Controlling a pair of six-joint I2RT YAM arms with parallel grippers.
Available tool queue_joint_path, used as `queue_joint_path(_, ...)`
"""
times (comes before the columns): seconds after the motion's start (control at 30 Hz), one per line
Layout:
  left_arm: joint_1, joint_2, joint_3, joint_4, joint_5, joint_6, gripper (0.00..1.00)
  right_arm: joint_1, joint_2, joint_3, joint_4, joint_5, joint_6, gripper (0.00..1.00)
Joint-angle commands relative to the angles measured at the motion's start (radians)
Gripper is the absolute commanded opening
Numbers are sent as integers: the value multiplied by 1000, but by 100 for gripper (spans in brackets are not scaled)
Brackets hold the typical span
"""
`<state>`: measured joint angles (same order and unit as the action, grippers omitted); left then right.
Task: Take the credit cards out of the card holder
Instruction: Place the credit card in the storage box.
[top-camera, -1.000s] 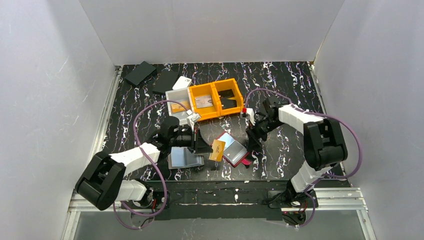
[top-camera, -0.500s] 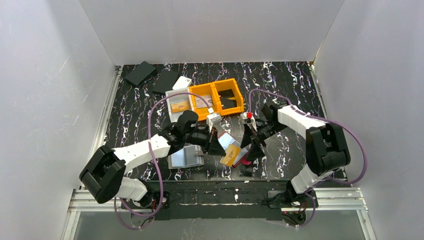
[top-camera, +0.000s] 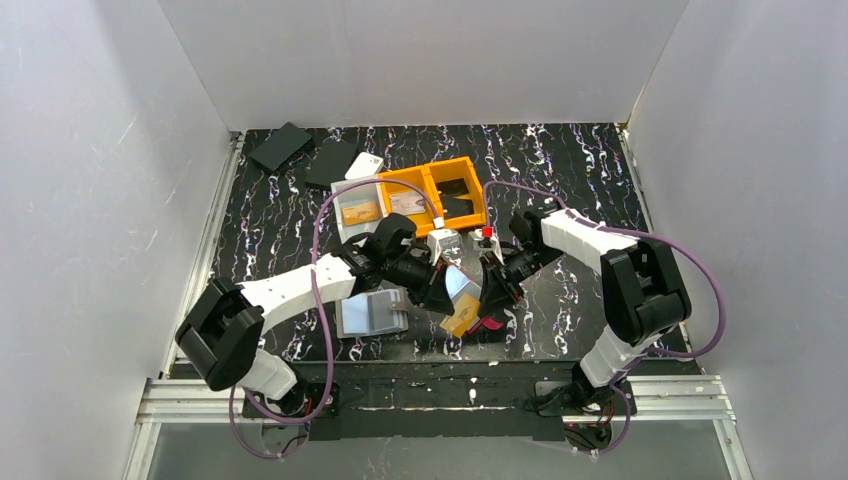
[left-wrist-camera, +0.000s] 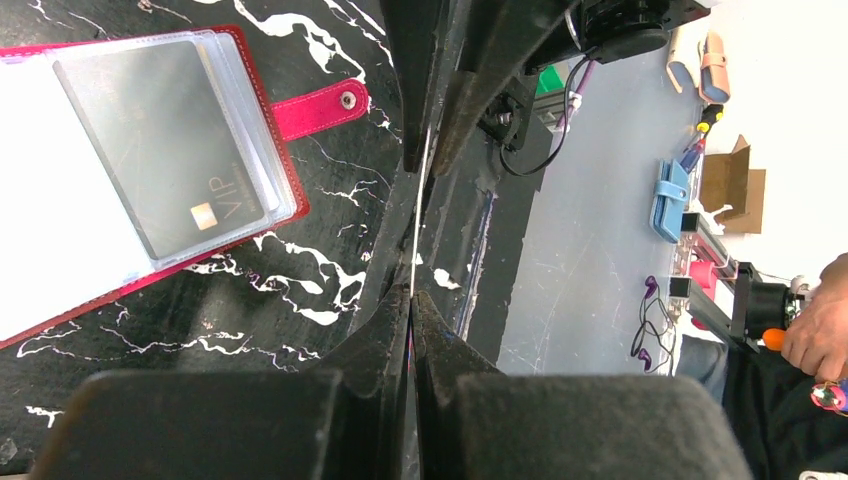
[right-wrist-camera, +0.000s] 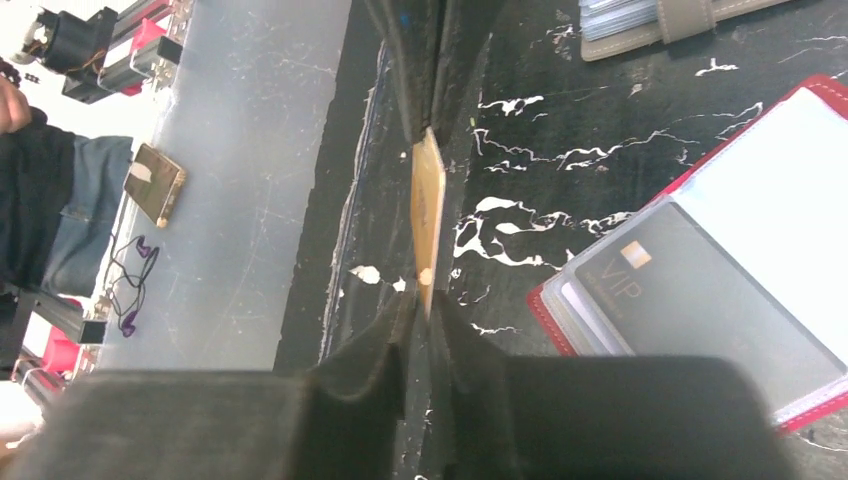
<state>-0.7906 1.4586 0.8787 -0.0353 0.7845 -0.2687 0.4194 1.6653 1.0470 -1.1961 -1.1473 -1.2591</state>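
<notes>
Gold card, short axis spanning left hand, right hand.

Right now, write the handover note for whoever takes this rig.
Left claw: shut on one long edge of the gold card.
Right claw: closed on the card's other long edge, so both hold it.
Red holder: lies open beside the claws, VIP card in its sleeve.
Done: gold card is out of the holder.
Left: let one claw release, put the gold card away, then pull the VIP card.
</notes>
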Motion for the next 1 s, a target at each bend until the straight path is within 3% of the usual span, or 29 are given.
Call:
queue_joint_path(0.0,-12,8,47,-37,0,24,0,2,-8,24,104,-15,160,9)
queue_joint_path(0.03,-14,8,49,-37,-2,22,0,2,-10,22,120,-13,178,1)
queue_joint_path(0.13,-19,6,52,-33,-7,13,0,2,-11,22,123,-14,180,1)
queue_joint_path(0.2,-17,-15,40,-12,-14,-1,15,2,-13,23,122,-11,176,1)
queue_joint_path(0.27,-11,-57,-3,25,-41,-41,36,2,-12,28,107,-7,165,1)
queue_joint_path(0.37,17,-134,-96,181,-39,-123,63,1,-17,33,81,-16,132,1)
queue_joint_path(0.43,29,-173,-161,286,-39,-182,69,1,-19,34,72,-26,122,1)
queue_joint_path(0.53,36,-198,-234,415,-46,-255,71,1,-25,35,62,-36,118,1)
queue_joint_path(0.77,34,-163,-308,607,-61,-364,64,-2,-33,31,65,-64,129,1)
queue_joint_path(0.97,35,-128,-310,673,-60,-409,50,-31,-28,26,86,-107,177,1)
